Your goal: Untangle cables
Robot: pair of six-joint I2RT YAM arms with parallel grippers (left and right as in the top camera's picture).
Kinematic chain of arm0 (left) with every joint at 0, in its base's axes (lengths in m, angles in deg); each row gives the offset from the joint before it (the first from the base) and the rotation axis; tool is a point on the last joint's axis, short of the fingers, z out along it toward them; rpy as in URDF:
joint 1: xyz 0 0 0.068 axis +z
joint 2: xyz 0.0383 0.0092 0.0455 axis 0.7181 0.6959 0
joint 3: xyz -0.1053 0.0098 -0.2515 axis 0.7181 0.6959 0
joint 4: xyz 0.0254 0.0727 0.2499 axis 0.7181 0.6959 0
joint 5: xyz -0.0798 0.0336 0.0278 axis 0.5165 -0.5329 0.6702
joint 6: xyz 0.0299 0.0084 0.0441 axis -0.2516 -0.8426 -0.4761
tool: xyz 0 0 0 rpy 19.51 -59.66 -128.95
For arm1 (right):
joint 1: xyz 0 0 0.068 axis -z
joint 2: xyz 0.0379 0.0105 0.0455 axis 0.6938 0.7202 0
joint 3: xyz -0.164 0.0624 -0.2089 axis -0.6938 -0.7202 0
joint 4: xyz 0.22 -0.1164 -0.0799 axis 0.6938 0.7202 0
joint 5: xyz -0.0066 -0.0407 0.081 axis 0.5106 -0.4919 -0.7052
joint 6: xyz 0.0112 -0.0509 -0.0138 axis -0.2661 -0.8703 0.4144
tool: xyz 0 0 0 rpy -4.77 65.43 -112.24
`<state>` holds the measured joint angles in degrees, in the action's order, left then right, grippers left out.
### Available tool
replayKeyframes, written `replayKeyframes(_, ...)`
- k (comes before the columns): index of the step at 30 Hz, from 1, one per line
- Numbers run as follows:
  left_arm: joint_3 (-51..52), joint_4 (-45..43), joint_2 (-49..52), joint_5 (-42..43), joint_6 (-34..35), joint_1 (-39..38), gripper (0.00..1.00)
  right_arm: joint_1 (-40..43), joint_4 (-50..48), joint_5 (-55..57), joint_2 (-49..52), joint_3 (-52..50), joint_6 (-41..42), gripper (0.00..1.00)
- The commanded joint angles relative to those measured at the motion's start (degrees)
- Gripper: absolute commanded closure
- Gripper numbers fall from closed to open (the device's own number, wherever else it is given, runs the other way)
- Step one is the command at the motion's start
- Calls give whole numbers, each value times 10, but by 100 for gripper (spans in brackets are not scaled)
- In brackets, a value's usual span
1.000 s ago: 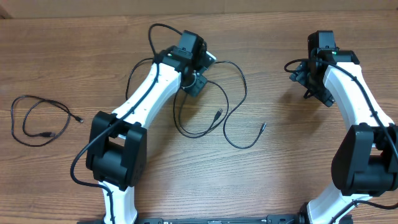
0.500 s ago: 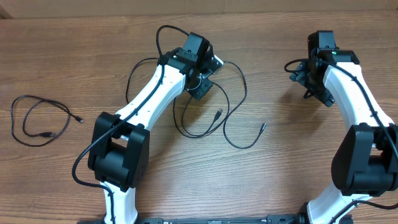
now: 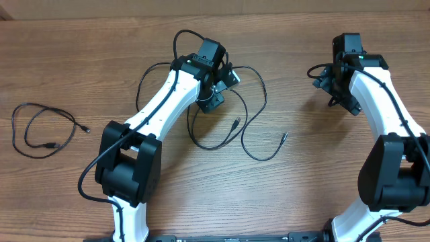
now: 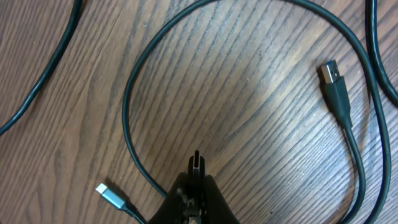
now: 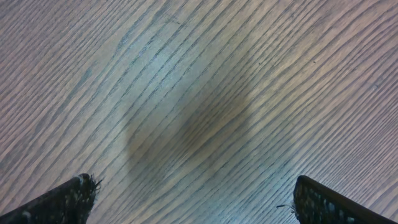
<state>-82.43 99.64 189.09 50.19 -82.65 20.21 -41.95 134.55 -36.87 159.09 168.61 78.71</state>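
While one cable [image 3: 50, 107] lies free at far left | left fingers [image 4: 196, 171] pressed together amid the crossed cables [image 4: 126, 106], grip on a strand unclear: open and reach down to a cable | right fingers [image 5: 68, 199] spread over bare worktop [image 5: 199, 93]: stay still

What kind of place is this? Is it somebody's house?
Probably a robot workshop or lab, not a house, though little else shows. A left robot arm and a right robot arm sit at a wooden table, and loose black cables lie on it.
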Motion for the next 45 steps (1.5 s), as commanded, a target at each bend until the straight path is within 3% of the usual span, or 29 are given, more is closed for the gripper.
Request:
replayKeyframes(1,-10,1,1,-7,-31,-2,86,0,-1,6,-5,-1,4,0)
replayKeyframes(3,-10,1,1,-5,-31,-2,71,0,-1,6,-5,-1,4,0)
replayKeyframes(7,-10,2,1,5,-31,-2,60,0,-1,6,-5,-1,4,0)
replayKeyframes(9,-10,4,1,40,-31,-2,45,0,-1,6,-5,-1,4,0)
replayKeyframes(12,-10,6,1,80,-31,-2,40,0,-1,6,-5,-1,4,0)
replayKeyframes(18,-10,32,1,191,-24,-3,54,0,-1,6,-5,-1,4,0)
replayKeyframes(21,-10,56,1,224,-9,-7,55,0,-1,6,-5,-1,4,0)
replayKeyframes(32,17,82,1,221,30,-40,52,0,-1,6,-5,-1,4,0)
replayKeyframes(37,52,64,1,188,30,-60,62,0,-1,6,-5,-1,4,0)
replayKeyframes(41,77,49,1,144,30,-72,77,0,-1,6,-5,-1,4,0)
replayKeyframes(45,82,46,1,143,30,-77,77,0,-1,6,-5,-1,4,0)
